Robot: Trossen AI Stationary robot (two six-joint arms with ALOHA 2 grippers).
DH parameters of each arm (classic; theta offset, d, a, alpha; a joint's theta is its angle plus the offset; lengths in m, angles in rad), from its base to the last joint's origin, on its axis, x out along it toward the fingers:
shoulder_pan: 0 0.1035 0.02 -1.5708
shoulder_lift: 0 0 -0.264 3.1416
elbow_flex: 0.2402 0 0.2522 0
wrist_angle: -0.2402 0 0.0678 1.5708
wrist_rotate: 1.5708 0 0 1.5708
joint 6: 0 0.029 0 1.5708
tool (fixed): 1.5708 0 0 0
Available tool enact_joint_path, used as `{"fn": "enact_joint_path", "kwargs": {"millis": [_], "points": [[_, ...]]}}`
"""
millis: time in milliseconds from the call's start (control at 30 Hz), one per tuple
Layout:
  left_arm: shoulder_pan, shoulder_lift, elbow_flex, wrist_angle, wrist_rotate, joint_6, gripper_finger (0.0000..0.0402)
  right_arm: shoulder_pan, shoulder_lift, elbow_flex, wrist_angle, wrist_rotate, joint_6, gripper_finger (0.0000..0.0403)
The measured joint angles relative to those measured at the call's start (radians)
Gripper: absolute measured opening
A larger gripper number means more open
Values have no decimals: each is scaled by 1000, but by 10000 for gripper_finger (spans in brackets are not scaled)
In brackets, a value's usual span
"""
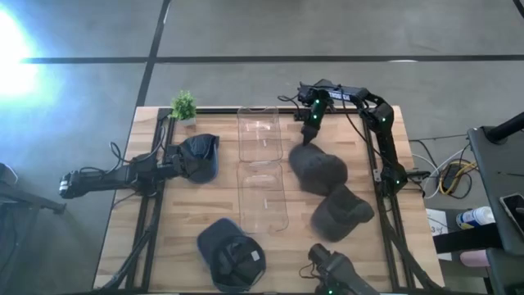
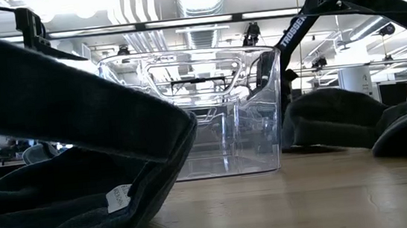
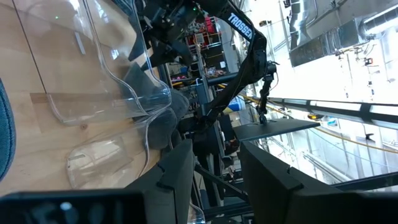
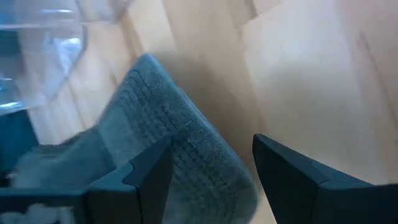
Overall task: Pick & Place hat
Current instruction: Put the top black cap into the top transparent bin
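Observation:
A grey hat (image 1: 318, 170) lies on the table right of the clear bins, also seen in the low view (image 2: 333, 120). My right gripper (image 1: 309, 138) hangs over its far edge, pointing down. In the right wrist view it is open (image 4: 211, 180), with the hat's ribbed rim (image 4: 186, 143) between the two fingers. My left gripper (image 1: 182, 164) is held raised at the table's left beside a dark blue cap (image 1: 201, 156). It is open (image 3: 214, 180) with nothing between the fingers, and the blue cap (image 3: 4, 137) shows only at the picture's edge. My right gripper comes at the grey hat from above, its open fingers (image 4: 146, 171) standing on either side of the hat's far rim (image 4: 205, 162). The hat lies on the table. I cannot tell whether a finger touches it.
Two clear plastic bins (image 1: 259, 127) (image 1: 264, 197) stand end to end down the table's middle. A second grey cap (image 1: 340, 213) lies at the near right and a navy cap (image 1: 229, 250) near the front edge. A small potted plant (image 1: 183, 105) stands at the far left corner.

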Motion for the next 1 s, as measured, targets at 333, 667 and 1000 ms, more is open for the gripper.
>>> {"fn": "enact_joint_path", "kwargs": {"millis": [333, 667, 1000], "points": [[0, 0, -1, -2, 0, 0, 128, 10, -20, 0, -73, -117, 8, 214], [0, 0, -2, -6, 0, 0, 128, 30, -8, -1, -51, 21, -56, 214], [0, 0, -2, -6, 0, 2, 128, 29, -25, 13, -52, 50, 56, 214]]}}
